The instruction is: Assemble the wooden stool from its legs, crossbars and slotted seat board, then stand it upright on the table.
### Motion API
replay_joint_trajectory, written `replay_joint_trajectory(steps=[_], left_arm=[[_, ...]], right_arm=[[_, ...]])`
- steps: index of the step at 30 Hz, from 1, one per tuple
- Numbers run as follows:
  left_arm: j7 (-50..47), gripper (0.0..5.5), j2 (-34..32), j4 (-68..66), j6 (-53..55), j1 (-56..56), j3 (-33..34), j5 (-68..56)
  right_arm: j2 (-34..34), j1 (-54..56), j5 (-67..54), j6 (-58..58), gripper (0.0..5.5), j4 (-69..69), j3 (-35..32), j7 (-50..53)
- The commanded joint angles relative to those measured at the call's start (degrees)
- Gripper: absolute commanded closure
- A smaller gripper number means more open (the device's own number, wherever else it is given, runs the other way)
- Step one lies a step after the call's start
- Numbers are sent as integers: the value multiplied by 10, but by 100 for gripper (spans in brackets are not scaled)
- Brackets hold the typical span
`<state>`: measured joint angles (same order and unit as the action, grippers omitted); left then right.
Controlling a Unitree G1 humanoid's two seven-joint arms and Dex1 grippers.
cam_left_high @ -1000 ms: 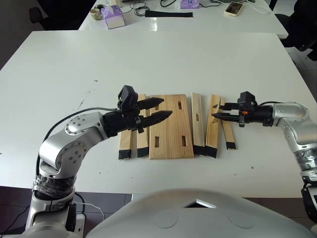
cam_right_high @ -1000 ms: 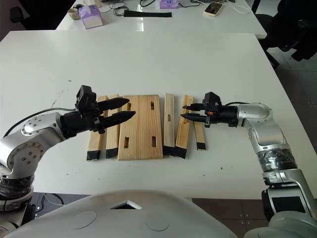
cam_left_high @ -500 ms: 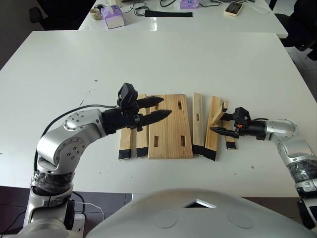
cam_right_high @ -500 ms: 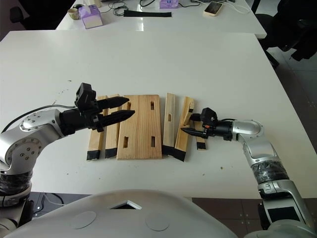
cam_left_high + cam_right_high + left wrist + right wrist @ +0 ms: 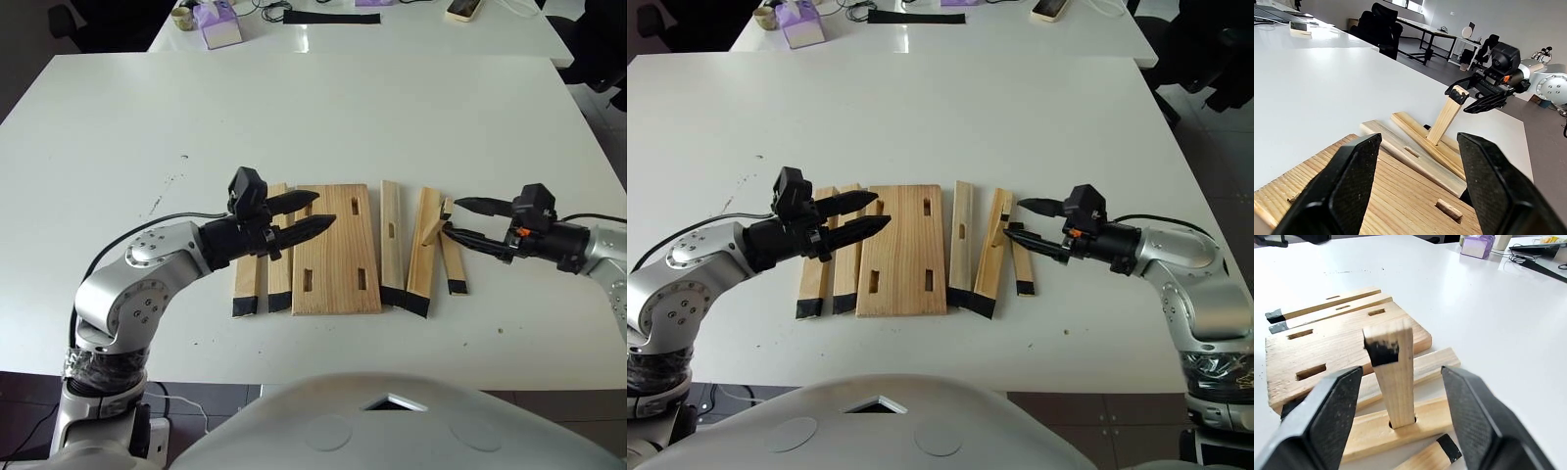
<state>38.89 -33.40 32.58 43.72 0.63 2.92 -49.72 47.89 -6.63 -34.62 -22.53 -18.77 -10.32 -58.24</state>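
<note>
Though light and stiff by the look, plain sawn wood, expect smooth faces: pinch the short crossbar (image 5: 1393,377) across its flat sides, just under the dark-marked top. Find it leaning in the slot of a leg (image 5: 423,250) right of the slotted seat board (image 5: 338,250), flat on the table (image 5: 294,117). Note right gripper (image 5: 452,215) spread wide, empty, tips just beside the crossbar; left gripper (image 5: 324,208) likewise parted, empty, over the board's left edge. Trust the right wrist view for the foot sunk in the slot; from the head, read merely a tilted stick.
</note>
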Motion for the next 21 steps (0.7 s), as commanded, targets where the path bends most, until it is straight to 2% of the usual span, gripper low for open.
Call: replay_joint_trajectory(steps=[1,5,6,9,12,15,18,21], left_arm=[[-3,263,-2,2,-8,-2,4,7],[0,263,-2,-6,-11,-12,0,9],[1,263,-2,-8,-12,-14,-1,10],[1,263,0,-12,-13,-21,-7,12],[2,263,2,-18,-14,-29,-14,14],[3,263,5,-24,-19,-30,-21,19],[4,263,8,-27,-23,-29,-28,24],[6,263,5,-25,-22,-23,-26,24]], right_arm=[[-3,30,-69,-51,255,-71,-40,34],[-26,68,-140,-89,255,-117,-53,84],[-35,80,-147,-93,273,-118,-48,96],[-64,110,-127,-92,313,-108,-4,119],[-87,139,-67,-79,316,-76,47,146],[-118,182,-49,-75,316,-47,69,162],[-138,216,-52,-79,316,-40,75,168],[-150,250,-90,-99,316,-47,52,178]])
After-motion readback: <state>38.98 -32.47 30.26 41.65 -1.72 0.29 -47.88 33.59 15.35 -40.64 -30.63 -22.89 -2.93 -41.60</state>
